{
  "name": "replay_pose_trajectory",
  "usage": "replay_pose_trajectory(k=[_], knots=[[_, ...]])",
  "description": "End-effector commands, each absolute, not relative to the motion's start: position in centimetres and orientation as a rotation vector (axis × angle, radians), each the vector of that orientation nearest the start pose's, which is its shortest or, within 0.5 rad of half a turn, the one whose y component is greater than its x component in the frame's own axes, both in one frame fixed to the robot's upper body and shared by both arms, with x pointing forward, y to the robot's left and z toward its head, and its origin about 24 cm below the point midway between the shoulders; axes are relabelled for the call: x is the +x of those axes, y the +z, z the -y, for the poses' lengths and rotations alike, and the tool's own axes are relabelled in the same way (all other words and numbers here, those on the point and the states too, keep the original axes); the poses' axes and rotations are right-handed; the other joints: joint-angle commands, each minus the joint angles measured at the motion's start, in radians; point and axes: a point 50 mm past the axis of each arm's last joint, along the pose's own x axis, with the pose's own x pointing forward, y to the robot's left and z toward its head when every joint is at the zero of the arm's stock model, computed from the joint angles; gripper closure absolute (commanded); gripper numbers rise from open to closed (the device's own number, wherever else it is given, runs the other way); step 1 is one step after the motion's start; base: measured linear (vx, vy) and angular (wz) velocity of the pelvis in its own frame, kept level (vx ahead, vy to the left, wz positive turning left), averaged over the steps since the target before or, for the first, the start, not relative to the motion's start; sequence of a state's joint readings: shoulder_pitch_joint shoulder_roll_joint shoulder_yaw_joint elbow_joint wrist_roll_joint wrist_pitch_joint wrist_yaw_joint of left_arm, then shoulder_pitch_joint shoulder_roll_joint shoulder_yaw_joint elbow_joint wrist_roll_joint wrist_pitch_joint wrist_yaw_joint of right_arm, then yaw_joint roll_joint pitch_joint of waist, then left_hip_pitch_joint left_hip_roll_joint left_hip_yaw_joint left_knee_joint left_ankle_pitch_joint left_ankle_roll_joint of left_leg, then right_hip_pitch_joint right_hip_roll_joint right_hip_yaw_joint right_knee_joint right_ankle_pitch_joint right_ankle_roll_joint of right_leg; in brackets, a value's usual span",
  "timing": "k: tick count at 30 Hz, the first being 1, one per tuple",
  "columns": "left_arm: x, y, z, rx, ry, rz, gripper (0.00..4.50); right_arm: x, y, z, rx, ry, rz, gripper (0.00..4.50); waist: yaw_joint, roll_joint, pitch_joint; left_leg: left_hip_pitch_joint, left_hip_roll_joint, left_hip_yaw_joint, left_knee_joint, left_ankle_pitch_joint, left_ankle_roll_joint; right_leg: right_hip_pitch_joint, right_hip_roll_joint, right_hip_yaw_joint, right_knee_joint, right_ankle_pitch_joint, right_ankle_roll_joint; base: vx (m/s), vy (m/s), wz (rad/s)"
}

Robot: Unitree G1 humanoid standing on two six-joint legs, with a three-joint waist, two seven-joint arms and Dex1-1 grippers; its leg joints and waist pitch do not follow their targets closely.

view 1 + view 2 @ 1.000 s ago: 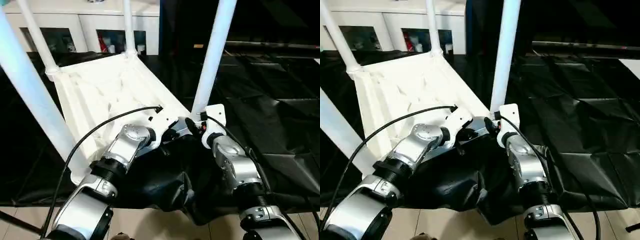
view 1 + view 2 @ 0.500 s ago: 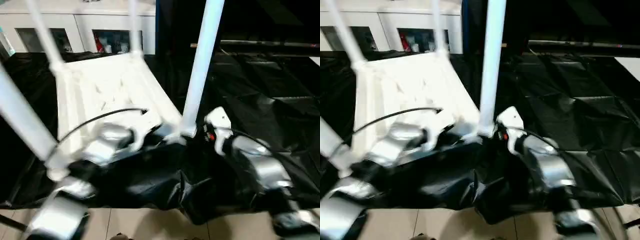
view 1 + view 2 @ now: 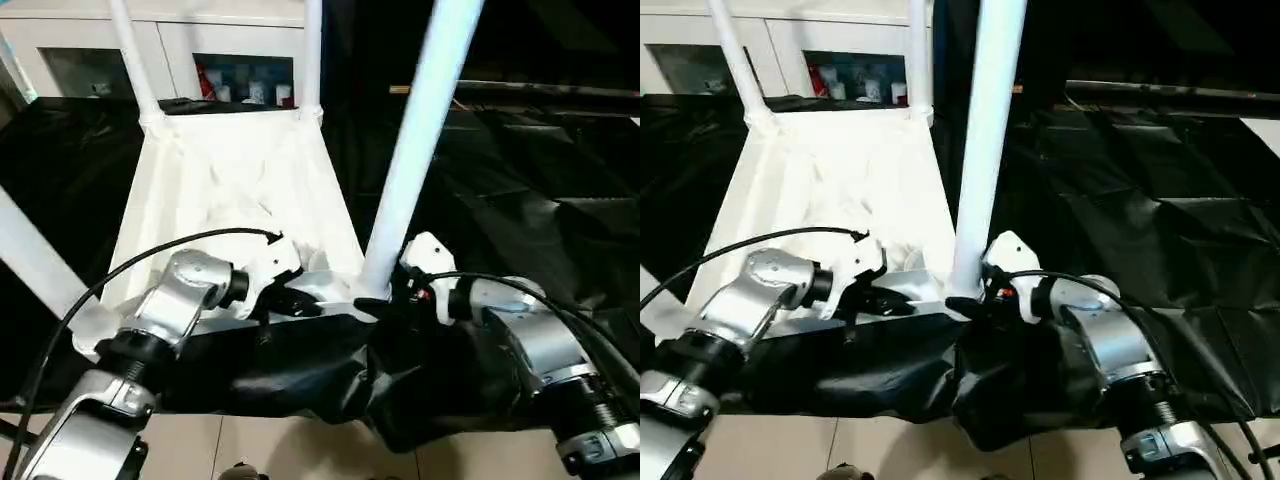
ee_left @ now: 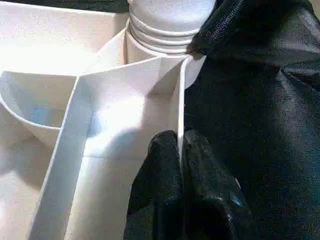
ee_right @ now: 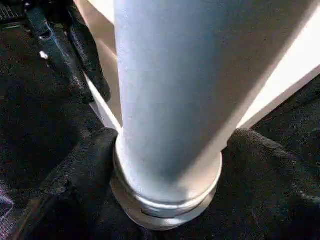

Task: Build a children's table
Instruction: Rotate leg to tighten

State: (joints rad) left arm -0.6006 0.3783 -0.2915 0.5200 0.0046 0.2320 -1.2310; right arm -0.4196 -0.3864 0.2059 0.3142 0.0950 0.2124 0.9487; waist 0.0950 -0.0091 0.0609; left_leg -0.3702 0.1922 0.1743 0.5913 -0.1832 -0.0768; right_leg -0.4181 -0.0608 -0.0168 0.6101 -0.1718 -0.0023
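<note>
The children's table lies upside down on black cloth, its ribbed white tabletop (image 3: 230, 190) facing up and its white legs standing in the corner sockets. My left gripper (image 3: 300, 303) is shut on the tabletop's thin near rim, and its fingers (image 4: 167, 165) pinch that wall just beside the near right socket. The near right leg (image 3: 420, 130) rises from that socket. My right gripper (image 3: 385, 300) sits at this leg's foot (image 5: 170, 90), open, with one black finger in front of the base. The left gripper (image 5: 87, 75) shows beside the leg in the right wrist view.
Two far legs (image 3: 128, 55) (image 3: 311, 50) and the near left leg (image 3: 35, 255) stand up around my arms. Wrinkled black cloth (image 3: 520, 200) covers the work surface. A white glass-door cabinet (image 3: 220, 50) stands behind. Tiled floor (image 3: 260, 450) shows at the near edge.
The table has turned. My right arm has swung out to the right, and its gripper now meets the leg's base from the side. The left gripper has stayed on the rim.
</note>
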Motion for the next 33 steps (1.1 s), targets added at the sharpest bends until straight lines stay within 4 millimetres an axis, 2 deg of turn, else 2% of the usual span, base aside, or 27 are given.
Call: replay_pose_trajectory(k=[1,5,7,8,18,21,22,23,24,25,26,27,29,30,31,32,33], knots=[[31.3,6.4,-12.2,0.338,-1.41,-0.477,4.5,30.3,6.2,14.1,-0.266,1.082,-0.297,0.97,-0.001,-0.011,-0.067,0.009,0.029,-0.002,-0.067,-0.165,0.049,0.055,-0.064,0.029,-0.064,-0.172,-0.225,0.0,0.0,0.0],[31.2,6.5,-12.3,0.338,-1.41,-0.478,4.5,30.3,6.2,14.1,-0.262,1.084,-0.301,1.47,-0.001,-0.011,-0.069,0.009,0.028,-0.002,-0.066,-0.152,0.053,0.056,-0.063,0.028,-0.061,-0.144,-0.231,0.0,0.0,0.0],[31.2,6.5,-12.3,0.338,-1.41,-0.479,4.5,30.2,6.2,14.1,-0.26,1.085,-0.302,1.47,-0.001,-0.012,-0.069,0.008,0.027,-0.001,-0.065,-0.145,0.056,0.057,-0.063,0.028,-0.06,-0.135,-0.233,0.0,0.0,0.0],[31.2,6.5,-12.3,0.338,-1.41,-0.479,4.5,30.2,6.2,14.1,-0.26,1.085,-0.302,1.69,-0.002,-0.012,-0.068,0.007,0.027,-0.002,-0.065,-0.144,0.056,0.057,-0.063,0.028,-0.06,-0.138,-0.232,0.0,0.0,0.0],[31.2,6.2,-12.1,0.332,-1.392,-0.483,4.5,29.9,5.5,13.8,-0.214,1.064,-0.31,1.82,-0.003,-0.013,-0.069,0.007,0.027,-0.001,-0.064,-0.138,0.056,0.058,-0.063,0.028,-0.06,-0.139,-0.232,0.0,0.0,0.0],[32.3,6.1,-11.7,0.334,-1.266,-0.459,4.5,30.7,4.6,13.8,-0.177,0.901,-0.311,1.82,-0.008,-0.014,-0.065,0.009,0.026,-0.002,-0.068,-0.173,0.039,0.054,-0.063,0.028,-0.066,-0.2,-0.219,0.0,0.0,0.0],[32.5,6.1,-11.5,0.331,-1.238,-0.453,4.5,30.9,4.4,13.8,-0.173,0.855,-0.312,1.83,-0.01,-0.019,-0.06,0.01,0.024,0.0,-0.069,-0.193,0.031,0.051,-0.063,0.029,-0.073,-0.248,-0.208,0.0,0.0,0.0],[33.0,6.0,-11.2,0.326,-1.183,-0.445,4.5,31.4,3.9,13.8,-0.161,0.759,-0.315,1.83,-0.011,-0.02,-0.06,0.01,0.024,-0.003,-0.072,-0.205,0.018,0.052,-0.065,0.028,-0.077,-0.3,-0.191,0.0,0.0,0.0],[33.1,6.0,-11.2,0.325,-1.174,-0.445,4.5,31.5,3.9,13.8,-0.159,0.744,-0.315,1.83,-0.011,-0.02,-0.061,0.011,0.023,-0.003,-0.072,-0.205,0.013,0.052,-0.065,0.028,-0.079,-0.316,-0.183,0.0,0.0,0.0],[34.1,6.0,-10.4,0.305,-1.048,-0.435,4.5,32.3,3.1,13.6,-0.095,0.521,-0.329,1.83,-0.017,-0.016,-0.059,0.01,0.022,-0.002,-0.072,-0.216,0.003,0.043,-0.065,0.03,-0.081,-0.345,-0.174,0.0,0.0,0.0],[34.5,6.0,-10.0,0.293,-0.982,-0.432,4.5,32.6,2.7,13.5,-0.057,0.42,-0.341,1.83,-0.018,-0.024,-0.057,0.014,0.02,-0.003,-0.074,-0.226,-0.005,0.042,-0.063,0.028,-0.087,-0.374,-0.164,0.0,0.0,0.0],[34.9,5.9,-9.4,0.28,-0.926,-0.434,4.5,32.9,2.4,13.1,-0.015,0.337,-0.355,1.83,-0.02,-0.022,-0.06,0.014,0.018,-0.006,-0.074,-0.223,-0.021,0.044,-0.065,0.028,-0.086,-0.403,-0.153,0.0,0.0,0.0],[35.1,5.8,-8.8,0.273,-0.89,-0.433,4.5,33.0,2.3,12.6,0.024,0.297,-0.366,1.83,-0.019,-0.021,-0.057,0.016,0.02,-0.005,-0.074,-0.232,-0.014,0.04,-0.063,0.03,-0.091,-0.4,-0.143,0.0,0.0,0.0],[35.1,5.7,-8.5,0.272,-0.871,-0.432,4.5,33.0,2.2,12.2,0.045,0.279,-0.371,1.83,-0.018,-0.02,-0.058,0.014,0.019,-0.006,-0.075,-0.238,-0.008,0.042,-0.064,0.03,-0.09,-0.389,-0.14,0.0,0.0,0.0],[35.2,5.6,-7.9,0.273,-0.85,-0.427,4.5,33.1,2.2,11.4,0.038,0.271,-0.365,1.83,-0.017,-0.022,-0.06,0.009,0.018,-0.007,-0.076,-0.224,-0.001,0.046,-0.062,0.029,-0.087,-0.358,-0.138,0.0,0.0,0.0],[35.2,5.4,-6.7,0.285,-0.831,-0.415,4.5,33.1,2.4,9.5,0.02,0.32,-0.345,1.83,-0.017,-0.018,-0.061,0.01,0.02,-0.006,-0.075,-0.217,0.002,0.043,-0.062,0.029,-0.085,-0.324,-0.145,0.0,0.0,0.0],[35.2,5.4,-6.7,0.285,-0.831,-0.415,4.5,33.1,2.4,9.5,0.02,0.32,-0.345,1.83,-0.017,-0.018,-0.06,0.012,0.02,-0.004,-0.075,-0.219,0.003,0.041,-0.06,0.03,-0.086,-0.312,-0.148,0.0,0.0,0.0]])
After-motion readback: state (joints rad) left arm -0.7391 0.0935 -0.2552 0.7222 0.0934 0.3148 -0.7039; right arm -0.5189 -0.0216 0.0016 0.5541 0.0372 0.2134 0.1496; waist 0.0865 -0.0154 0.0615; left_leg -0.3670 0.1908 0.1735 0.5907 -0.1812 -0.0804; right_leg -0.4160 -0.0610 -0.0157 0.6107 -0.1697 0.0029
